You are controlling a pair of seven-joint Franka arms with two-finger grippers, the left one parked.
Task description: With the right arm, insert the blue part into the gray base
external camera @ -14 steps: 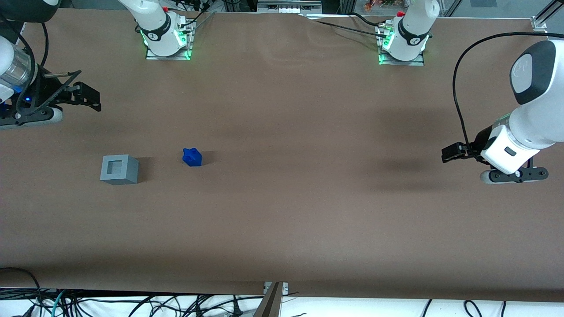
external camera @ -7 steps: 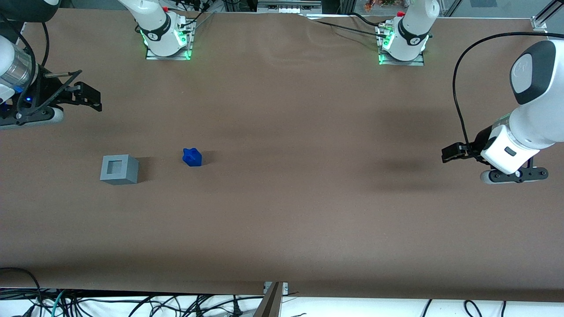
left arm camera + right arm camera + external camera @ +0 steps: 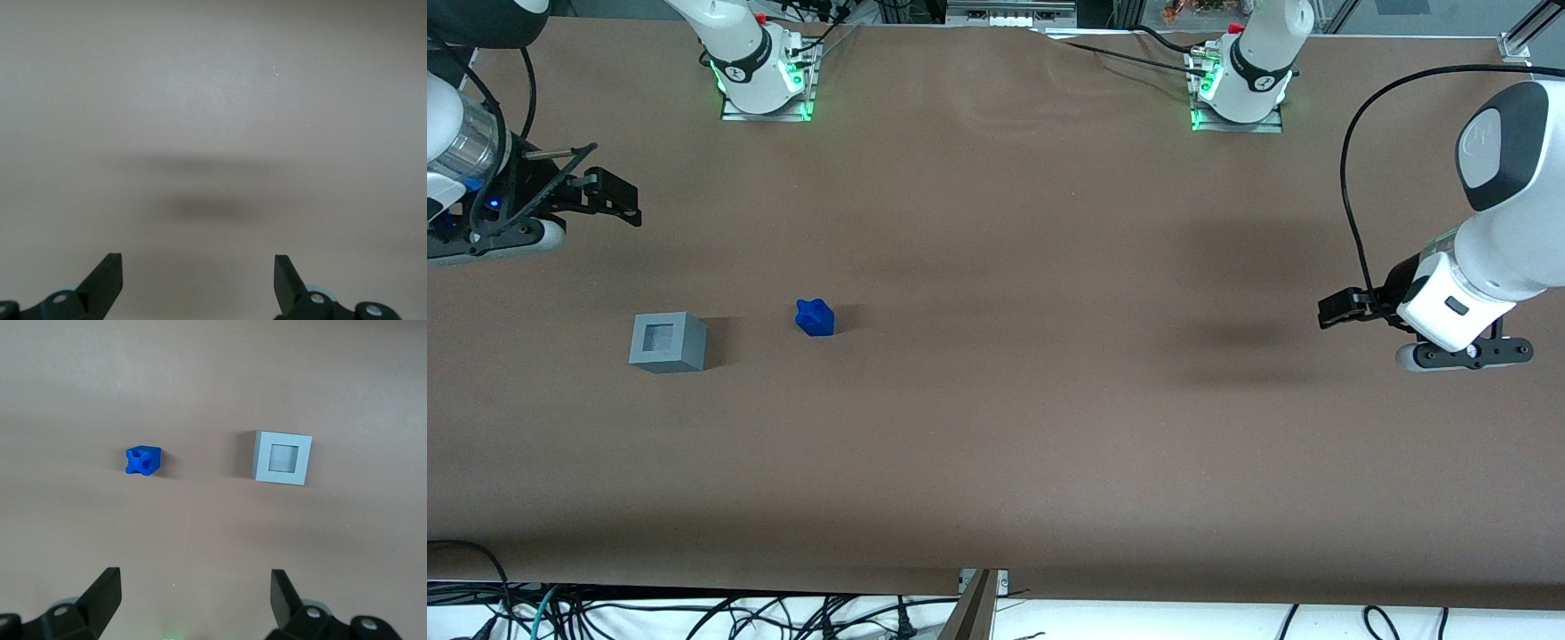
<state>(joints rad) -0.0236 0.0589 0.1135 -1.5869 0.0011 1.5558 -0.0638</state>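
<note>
Your gripper (image 3: 627,206), open and empty, has crept toward the blue part (image 3: 815,317) at its four o'clock, beginning the approach.

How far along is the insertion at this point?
Nothing is done yet: the blue part sits on the table beside the gray base, apart from it, and the base's hole is empty. In hand: the right arm's end effector hangs open, holding nothing, farther from the front camera than both. Grasping, carrying and inserting all remain.
</note>
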